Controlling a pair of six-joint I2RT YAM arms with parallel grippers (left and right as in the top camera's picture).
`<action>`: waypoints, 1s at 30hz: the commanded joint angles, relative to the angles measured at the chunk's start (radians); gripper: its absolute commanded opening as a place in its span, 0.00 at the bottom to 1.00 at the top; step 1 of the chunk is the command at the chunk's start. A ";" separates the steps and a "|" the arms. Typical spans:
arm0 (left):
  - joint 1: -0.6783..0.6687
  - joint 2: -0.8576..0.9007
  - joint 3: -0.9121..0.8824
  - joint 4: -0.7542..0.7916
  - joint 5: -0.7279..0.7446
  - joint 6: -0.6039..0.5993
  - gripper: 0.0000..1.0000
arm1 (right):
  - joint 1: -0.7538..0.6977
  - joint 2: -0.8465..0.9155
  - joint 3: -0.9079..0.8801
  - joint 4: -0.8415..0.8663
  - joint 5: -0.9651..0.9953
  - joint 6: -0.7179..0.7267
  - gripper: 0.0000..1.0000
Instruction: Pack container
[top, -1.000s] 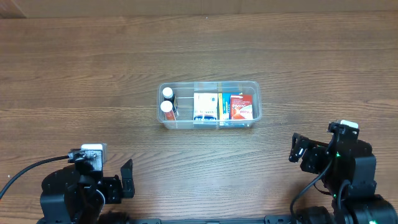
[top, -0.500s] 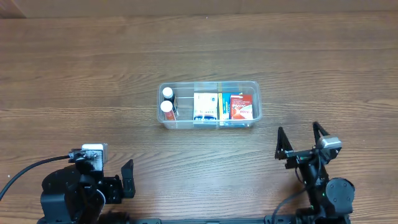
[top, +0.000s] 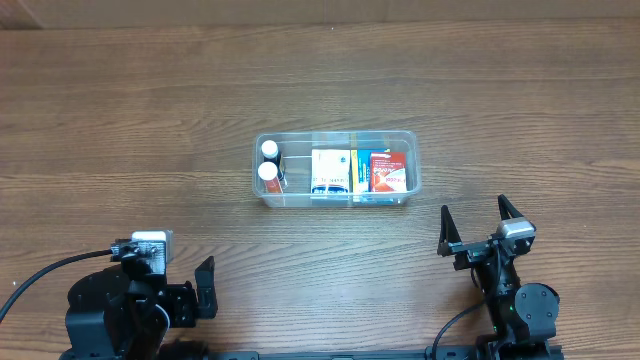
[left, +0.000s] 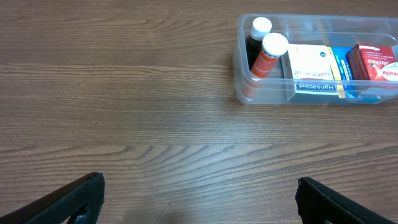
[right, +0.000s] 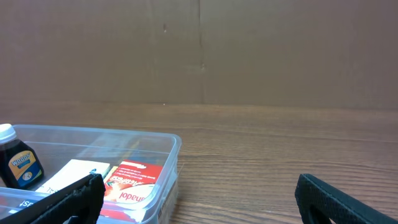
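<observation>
Wood-grain table (top: 150, 100) fills the whole overhead view. The container (top: 336, 133), a clear plastic tub, sits roughly in the middle. Inside it there are two white-capped bottles (top: 268, 160) at the left end, then a white box (top: 330, 172), and a red box (top: 388, 172) at the right end. The left claw (top: 205, 288) is down at the bottom left and the right claw (top: 473, 225) at the bottom right. Both are well away from the tub, and the right one's two fingers are spread apart with nothing between them.

In the left wrist view, the left claw (left: 199, 199) shows its dark fingers (left: 74, 196) way out in the two lower corners, so it's wide open and holding nothing, with just bare table between them. The tub (left: 239, 68) is at the upper right, with a dark bottle (left: 258, 37) and an orange one (left: 270, 56) right beside each other at its near end.

The right wrist view looks low across the table at a plain brown wall (right: 199, 50). The right claw (right: 199, 186) is spread wide too and is empty. The tub (right: 177, 146) sits at the lower left, and you can see the red box (right: 134, 183) and a dark bottle (right: 13, 160) through its side.
</observation>
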 joint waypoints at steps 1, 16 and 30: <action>0.001 -0.006 -0.002 0.003 0.010 -0.014 1.00 | -0.001 -0.010 -0.010 0.006 0.005 -0.004 1.00; 0.001 -0.007 -0.002 0.003 0.010 -0.014 1.00 | -0.001 -0.010 -0.010 0.006 0.005 -0.004 1.00; 0.003 -0.368 -0.560 0.474 -0.023 -0.014 1.00 | -0.001 -0.010 -0.010 0.006 0.005 -0.004 1.00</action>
